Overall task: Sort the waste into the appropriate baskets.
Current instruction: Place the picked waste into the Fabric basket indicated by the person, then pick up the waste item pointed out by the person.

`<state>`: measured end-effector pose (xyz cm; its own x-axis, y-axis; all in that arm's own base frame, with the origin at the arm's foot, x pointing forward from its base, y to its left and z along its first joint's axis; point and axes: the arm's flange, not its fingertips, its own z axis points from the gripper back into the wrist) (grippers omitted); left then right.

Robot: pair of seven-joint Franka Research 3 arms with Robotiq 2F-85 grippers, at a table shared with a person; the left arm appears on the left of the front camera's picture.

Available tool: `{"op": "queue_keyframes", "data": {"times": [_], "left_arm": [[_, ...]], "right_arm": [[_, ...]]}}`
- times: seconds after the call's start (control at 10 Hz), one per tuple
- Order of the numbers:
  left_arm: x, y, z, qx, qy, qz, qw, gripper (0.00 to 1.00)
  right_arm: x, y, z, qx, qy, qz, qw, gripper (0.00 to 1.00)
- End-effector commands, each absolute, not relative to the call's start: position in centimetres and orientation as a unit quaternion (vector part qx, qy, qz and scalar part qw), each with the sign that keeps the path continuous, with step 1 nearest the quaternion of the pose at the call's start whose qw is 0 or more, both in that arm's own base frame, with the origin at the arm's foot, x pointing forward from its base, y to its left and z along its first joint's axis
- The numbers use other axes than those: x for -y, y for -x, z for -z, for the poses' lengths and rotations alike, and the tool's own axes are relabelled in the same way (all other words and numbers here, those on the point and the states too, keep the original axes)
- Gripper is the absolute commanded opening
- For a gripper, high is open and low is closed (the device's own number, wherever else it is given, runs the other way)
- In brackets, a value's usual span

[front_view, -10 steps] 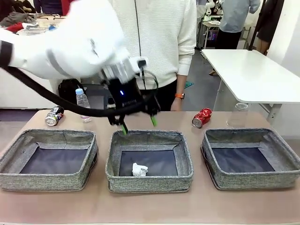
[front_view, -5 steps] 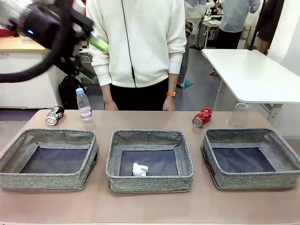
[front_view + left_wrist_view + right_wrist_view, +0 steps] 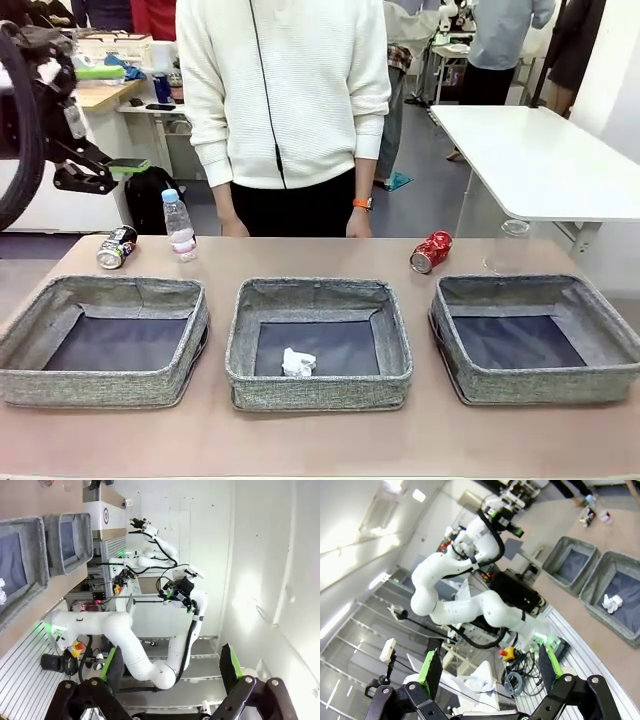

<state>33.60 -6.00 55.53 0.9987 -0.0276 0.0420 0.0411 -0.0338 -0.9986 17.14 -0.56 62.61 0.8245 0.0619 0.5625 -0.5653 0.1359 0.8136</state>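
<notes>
A crumpled white paper ball lies in the middle basket. The left basket and right basket hold nothing. Behind them on the table stand a dark can, a small clear bottle, a crushed red can and a clear cup. My left gripper hangs open and empty high at the far left, well above the dark can. In the left wrist view its fingers spread wide on air. The right gripper is open and empty too, pointing nearly level across the room.
A person in a white sweater stands at the far edge behind the middle basket, hands hanging near the table. A white table stands at the back right. Bare tabletop runs in front of the baskets.
My left arm has swung from just above the middle basket up and away to the far left, open and empty throughout. The paper ball stays in the middle basket.
</notes>
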Motion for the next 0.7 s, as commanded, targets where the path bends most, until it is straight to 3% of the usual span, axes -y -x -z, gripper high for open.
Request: {"op": "queue_keyframes", "data": {"times": [0.0, 0.6], "left_arm": [[7.06, -34.72, -59.03, 0.022, 0.686, 0.077, 0.723, 1.0], [7.06, -34.72, -59.03, 0.022, 0.686, 0.077, 0.723, 1.0]], "right_arm": [[0.38, -17.31, -62.99, 0.211, -0.626, -0.227, 0.716, 1.0], [0.38, -17.31, -62.99, 0.211, -0.626, -0.227, 0.716, 1.0]]}}
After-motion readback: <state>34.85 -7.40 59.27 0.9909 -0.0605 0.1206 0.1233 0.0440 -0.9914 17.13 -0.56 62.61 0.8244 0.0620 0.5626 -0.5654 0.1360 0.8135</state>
